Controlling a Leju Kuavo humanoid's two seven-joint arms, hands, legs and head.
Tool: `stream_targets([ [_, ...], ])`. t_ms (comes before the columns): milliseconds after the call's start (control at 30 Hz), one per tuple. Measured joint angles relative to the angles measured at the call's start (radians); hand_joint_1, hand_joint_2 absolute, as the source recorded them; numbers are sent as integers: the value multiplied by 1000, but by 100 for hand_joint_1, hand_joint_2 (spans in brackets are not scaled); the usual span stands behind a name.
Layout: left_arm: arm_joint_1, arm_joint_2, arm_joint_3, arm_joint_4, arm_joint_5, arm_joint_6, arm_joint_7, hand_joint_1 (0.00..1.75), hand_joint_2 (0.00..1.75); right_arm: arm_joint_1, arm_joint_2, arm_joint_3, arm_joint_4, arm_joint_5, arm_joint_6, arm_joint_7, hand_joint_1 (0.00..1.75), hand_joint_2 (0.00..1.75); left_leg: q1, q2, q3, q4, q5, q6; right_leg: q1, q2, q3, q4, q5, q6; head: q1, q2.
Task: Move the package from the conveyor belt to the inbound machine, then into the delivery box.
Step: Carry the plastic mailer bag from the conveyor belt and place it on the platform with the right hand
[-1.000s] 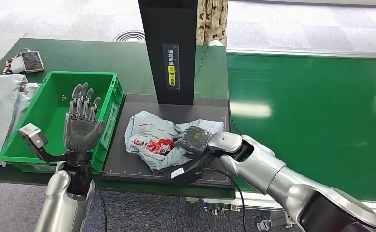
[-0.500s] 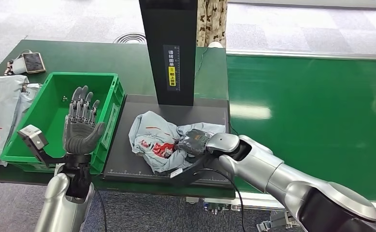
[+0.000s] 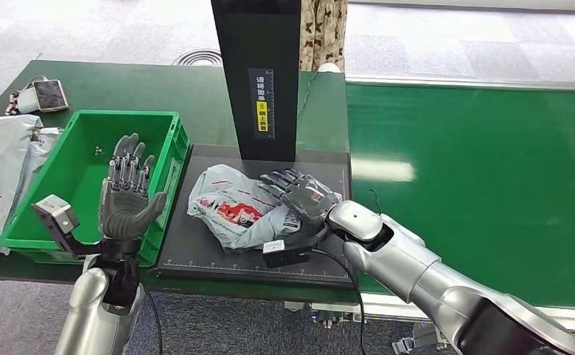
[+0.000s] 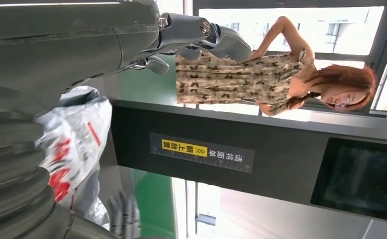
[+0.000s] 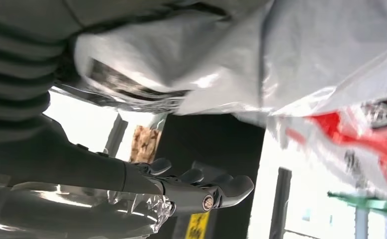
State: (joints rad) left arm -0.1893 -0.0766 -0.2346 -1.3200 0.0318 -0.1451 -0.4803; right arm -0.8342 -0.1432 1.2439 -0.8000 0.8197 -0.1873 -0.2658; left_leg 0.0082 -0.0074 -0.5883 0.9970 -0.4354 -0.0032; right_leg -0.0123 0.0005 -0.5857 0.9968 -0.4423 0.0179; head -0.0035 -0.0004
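Observation:
The package, a crumpled grey poly bag with red print, lies on the black platform of the inbound machine, in front of its black column. My right hand rests against the bag's right end with its fingers stretched out and apart, holding nothing. The right wrist view shows the bag close against the palm side and the fingers straight. My left hand is raised and open beside the green delivery box, palm turned towards the package.
The green conveyor belt runs along the right. Other grey bags and a small device lie on the table left of the box. A person stands behind the machine's column.
My right hand has let go of the package and spread its fingers. The bag has slid a little to the left on the platform. The left hand has barely moved.

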Motion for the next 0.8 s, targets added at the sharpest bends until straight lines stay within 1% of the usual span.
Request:
stream_targets([
  [67,3,1,0,0,-5,-1,-2,0,175,4,2,-34,0,-23,-23,-9,0,0,0,0,0,0,0,0,0,0,0,0,0,0,0,0],
  [167,6,3,0,0,-12,-2,-4,0,175,10,5,-97,-6,-97,-55,-36,0,0,0,0,-1,0,0,0,0,0,-1,0,0,0,0,0],
  [267,6,5,0,0,-21,-4,-5,0,175,22,5,-172,-22,-203,-80,-79,0,0,0,0,-1,0,0,0,0,0,-1,0,0,0,0,0],
  [333,7,6,0,0,-29,-5,-6,0,175,43,5,-233,-43,-296,-94,-113,0,0,0,0,-1,0,0,0,0,0,-1,0,0,0,0,0],
  [467,11,9,-5,0,-43,-8,-5,0,175,128,-2,-380,-130,-459,-97,-158,0,0,0,0,-1,0,0,0,0,0,-1,0,-1,1,0,0],
  [567,13,16,-20,-1,-100,-7,-3,0,175,211,-12,-490,-220,-511,-106,-175,0,0,0,0,-2,0,-1,0,-1,-1,-2,0,-1,1,0,0],
  [633,13,22,-38,-1,-179,7,4,0,175,257,-16,-560,-277,-544,-116,-177,0,0,0,-1,-2,0,-1,0,-1,0,-3,0,-1,1,0,0],
  [700,12,28,-61,-1,-264,29,16,0,175,293,-17,-627,-328,-579,-116,-175,0,0,0,-1,-3,0,-1,0,-1,0,-3,0,-1,1,0,0],
  [800,11,33,-89,-1,-328,46,25,0,175,328,-17,-707,-387,-605,-110,-174,0,0,0,0,-3,0,-1,0,-1,0,-3,0,-1,1,0,0],
])
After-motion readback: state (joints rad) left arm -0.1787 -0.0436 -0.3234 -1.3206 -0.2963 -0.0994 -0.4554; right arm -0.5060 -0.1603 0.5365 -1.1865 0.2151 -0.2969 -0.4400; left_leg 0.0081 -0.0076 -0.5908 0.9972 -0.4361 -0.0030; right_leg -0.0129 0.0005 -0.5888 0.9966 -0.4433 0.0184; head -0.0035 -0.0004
